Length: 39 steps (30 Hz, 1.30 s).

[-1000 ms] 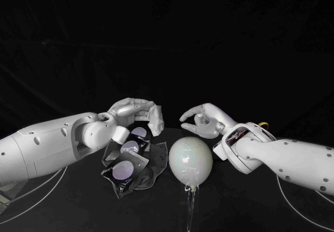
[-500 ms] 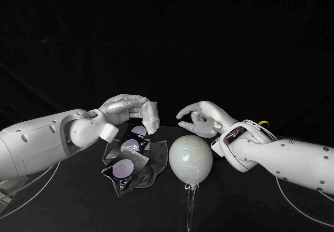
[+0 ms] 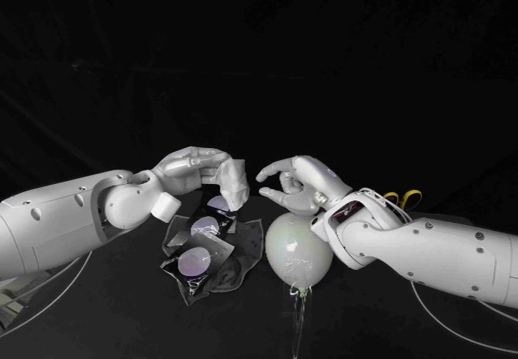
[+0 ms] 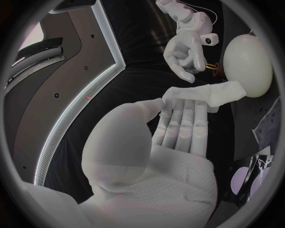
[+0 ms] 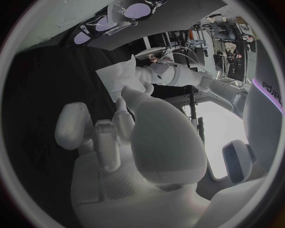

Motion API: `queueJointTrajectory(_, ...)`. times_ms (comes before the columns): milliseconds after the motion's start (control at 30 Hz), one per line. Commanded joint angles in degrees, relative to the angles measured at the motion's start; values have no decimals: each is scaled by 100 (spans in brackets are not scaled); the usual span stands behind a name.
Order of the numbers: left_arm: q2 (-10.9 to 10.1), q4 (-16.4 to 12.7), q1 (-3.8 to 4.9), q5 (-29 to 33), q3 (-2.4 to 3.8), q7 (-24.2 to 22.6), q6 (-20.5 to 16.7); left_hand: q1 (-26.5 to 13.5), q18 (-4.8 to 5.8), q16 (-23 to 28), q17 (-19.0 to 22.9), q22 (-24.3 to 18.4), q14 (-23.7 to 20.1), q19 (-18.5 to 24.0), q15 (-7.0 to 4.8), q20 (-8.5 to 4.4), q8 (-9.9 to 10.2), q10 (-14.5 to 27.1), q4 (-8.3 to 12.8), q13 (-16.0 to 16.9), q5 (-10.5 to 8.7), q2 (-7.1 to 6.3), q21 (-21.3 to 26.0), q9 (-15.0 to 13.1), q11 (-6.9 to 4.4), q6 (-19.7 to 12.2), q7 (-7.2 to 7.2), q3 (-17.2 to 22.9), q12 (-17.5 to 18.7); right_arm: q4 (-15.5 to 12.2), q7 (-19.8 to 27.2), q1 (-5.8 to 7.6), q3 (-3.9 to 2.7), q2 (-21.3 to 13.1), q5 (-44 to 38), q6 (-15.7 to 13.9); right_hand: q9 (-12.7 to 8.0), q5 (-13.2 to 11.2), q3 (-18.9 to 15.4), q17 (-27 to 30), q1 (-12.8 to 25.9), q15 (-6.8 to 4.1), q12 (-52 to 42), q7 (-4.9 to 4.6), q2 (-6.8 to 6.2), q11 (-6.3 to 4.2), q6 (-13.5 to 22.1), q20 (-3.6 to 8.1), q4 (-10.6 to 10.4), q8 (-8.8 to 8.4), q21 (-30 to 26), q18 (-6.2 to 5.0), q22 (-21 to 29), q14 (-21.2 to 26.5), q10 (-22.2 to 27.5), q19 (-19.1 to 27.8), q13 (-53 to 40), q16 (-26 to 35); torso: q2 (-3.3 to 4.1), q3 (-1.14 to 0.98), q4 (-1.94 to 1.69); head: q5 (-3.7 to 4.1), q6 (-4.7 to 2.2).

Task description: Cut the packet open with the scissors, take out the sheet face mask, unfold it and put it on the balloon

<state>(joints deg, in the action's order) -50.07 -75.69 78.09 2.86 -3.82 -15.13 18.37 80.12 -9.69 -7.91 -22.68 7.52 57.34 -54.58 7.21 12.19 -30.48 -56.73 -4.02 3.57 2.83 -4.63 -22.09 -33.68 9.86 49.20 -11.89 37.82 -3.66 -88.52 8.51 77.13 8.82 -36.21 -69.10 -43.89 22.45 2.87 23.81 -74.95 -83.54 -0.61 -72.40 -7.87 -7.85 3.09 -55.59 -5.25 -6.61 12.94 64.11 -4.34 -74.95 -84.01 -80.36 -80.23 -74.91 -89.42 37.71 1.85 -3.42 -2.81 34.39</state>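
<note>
Packet point(image 3: 200, 250) looks cut and emptied, lying on the surface point(image 3: 367, 321) beside the balloon point(image 3: 297, 250); left robot hand point(image 3: 192, 168) pinches the folded mask point(image 3: 232, 187), right robot hand point(image 3: 297, 183) is empty with fingers apart; unfolding and placing are not yet done.

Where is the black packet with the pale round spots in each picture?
Head view: the packet lies just by the left hand, beside the balloon.
Left wrist view: packet at the circle's rim, beside the left hand's palm.
Right wrist view: packet at the rim, beyond the left hand.
Shared landmark: the left hand.
</note>
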Motion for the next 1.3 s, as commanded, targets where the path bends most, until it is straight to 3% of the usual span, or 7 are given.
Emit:
queueJointTrajectory(33,3,-28,10,42,10,-100,179,57,-56,33,9,-6,20,9,16,-3,23,37,327,-5,11,6,32,-3,22,5,-26,361,8,61,-255,-4,-2,93,-131,-337,-12,0,-20,-1410,72,4,-32,-21,-9,12,-20,-14,-8,-36,-34,-40,-875,-566,-31,-5,-275,-19,-4,4,-3,-17,2)
queueJointTrajectory(567,11,-67,10,-1,11,-122,166,61,-55,45,22,-9,20,18,18,-2,26,42,338,-5,11,5,35,-6,24,5,-28,370,9,212,-391,-61,-3,384,2,-176,-19,-4,-33,-1402,120,4,-38,-21,-31,13,-20,-15,-24,-50,-53,-44,-870,-563,-36,0,-276,-16,-3,0,4,-50,7)
queueJointTrajectory(1300,15,-74,10,-32,12,-142,116,63,-55,52,29,-11,21,23,19,-2,27,44,343,-5,11,5,36,-7,26,5,-30,376,9,246,-349,-142,-3,469,52,-63,-16,-4,-36,-1421,146,0,-58,-4,-34,3,-64,-15,-28,-40,-30,-40,-874,-570,-47,-9,-288,-24,-2,2,4,-58,58)
